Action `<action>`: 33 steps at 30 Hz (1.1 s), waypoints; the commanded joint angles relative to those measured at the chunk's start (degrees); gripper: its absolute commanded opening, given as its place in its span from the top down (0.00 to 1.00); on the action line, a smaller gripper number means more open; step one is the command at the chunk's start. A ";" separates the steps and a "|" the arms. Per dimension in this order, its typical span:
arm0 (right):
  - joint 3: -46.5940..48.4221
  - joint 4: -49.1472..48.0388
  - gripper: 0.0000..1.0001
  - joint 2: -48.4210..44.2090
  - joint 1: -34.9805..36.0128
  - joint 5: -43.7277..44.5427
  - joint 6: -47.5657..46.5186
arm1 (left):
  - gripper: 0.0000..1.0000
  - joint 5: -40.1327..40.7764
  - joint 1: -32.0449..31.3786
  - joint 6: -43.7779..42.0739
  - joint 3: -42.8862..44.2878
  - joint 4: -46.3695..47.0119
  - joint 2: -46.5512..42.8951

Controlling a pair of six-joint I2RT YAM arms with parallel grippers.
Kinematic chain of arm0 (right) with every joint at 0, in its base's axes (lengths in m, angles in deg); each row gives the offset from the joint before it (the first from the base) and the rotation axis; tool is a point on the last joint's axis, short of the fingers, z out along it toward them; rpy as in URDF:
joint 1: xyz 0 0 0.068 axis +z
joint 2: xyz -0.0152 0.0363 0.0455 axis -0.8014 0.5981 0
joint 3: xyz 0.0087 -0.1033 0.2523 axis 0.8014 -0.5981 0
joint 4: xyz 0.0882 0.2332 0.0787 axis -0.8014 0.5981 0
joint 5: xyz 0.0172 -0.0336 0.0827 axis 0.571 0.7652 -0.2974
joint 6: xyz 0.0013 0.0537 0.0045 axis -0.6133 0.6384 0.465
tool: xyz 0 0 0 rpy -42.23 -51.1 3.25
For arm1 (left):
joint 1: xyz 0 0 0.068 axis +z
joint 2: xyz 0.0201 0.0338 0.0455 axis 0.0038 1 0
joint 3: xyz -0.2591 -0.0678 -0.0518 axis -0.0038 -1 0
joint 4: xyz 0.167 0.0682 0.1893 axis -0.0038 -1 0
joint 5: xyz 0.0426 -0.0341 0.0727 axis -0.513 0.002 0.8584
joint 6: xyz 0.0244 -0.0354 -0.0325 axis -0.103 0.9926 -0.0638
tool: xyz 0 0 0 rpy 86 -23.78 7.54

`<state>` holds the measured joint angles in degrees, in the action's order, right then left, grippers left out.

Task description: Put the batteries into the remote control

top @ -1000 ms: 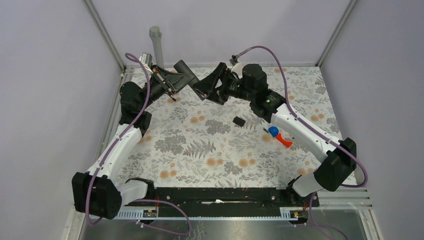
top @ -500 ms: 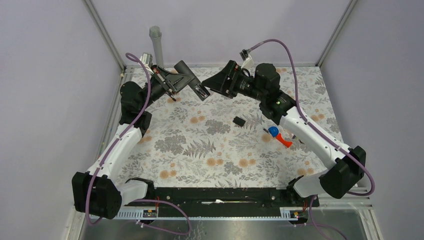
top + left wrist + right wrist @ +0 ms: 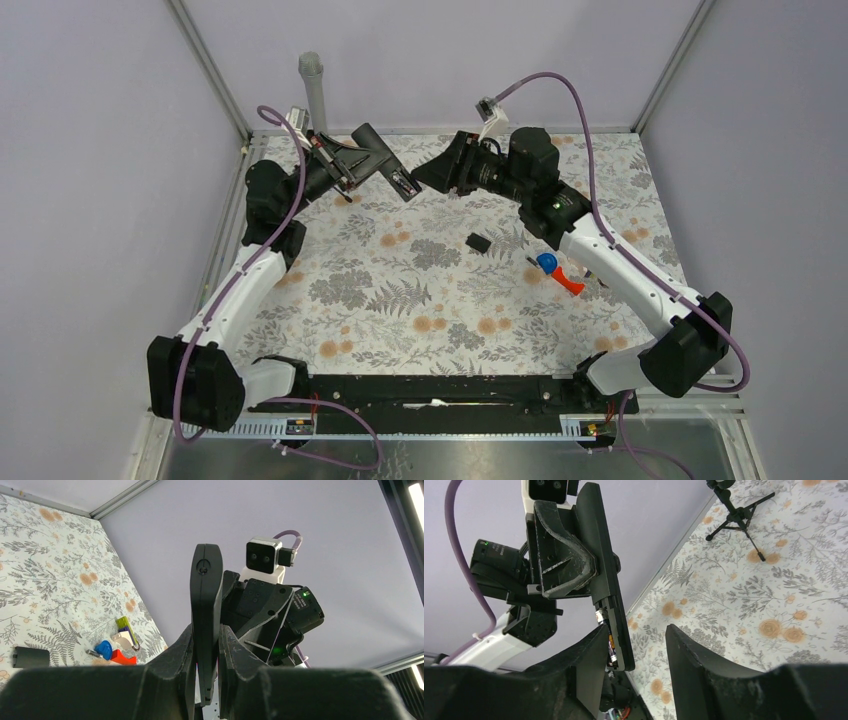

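Left hand is clenched on the remote control. It grips it edge-on around the middle, so the remote sticks out past the fingertips, up off the desk. On the right wrist cam, the end of the remote nearest my right hand has its bay open. There's a small cylinder in there that looks like a battery, but honestly it's too small to be sure. Right hand is released, fingers about half open with nothing between them. The remote's open end sits just inside one finger, touching or nearly. Down on the desk under the right hand are a short black piece and the red-and-blue toy pieces. A tripod stands beyond its fingertips.
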<state>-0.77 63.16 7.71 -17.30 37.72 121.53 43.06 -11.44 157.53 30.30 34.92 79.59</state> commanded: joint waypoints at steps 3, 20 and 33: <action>-0.18 -0.37 0.47 -1.28 -0.22 -1.14 -8.38 | 1.00 1.00 0.32 -1.19 2.00 1.83 0.45; 3.28 6.50 0.44 2.99 1.15 -1.92 -18.84 | 1.00 1.29 0.32 -1.97 3.35 -3.67 1.86; 4.88 10.57 0.59 4.17 4.98 3.77 -24.50 | 1.00 1.82 0.32 -2.03 2.85 -3.76 1.73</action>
<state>1.66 70.77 10.74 -14.92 38.38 101.49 43.35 -11.38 155.37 30.70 27.20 81.93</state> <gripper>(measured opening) 0.420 0.164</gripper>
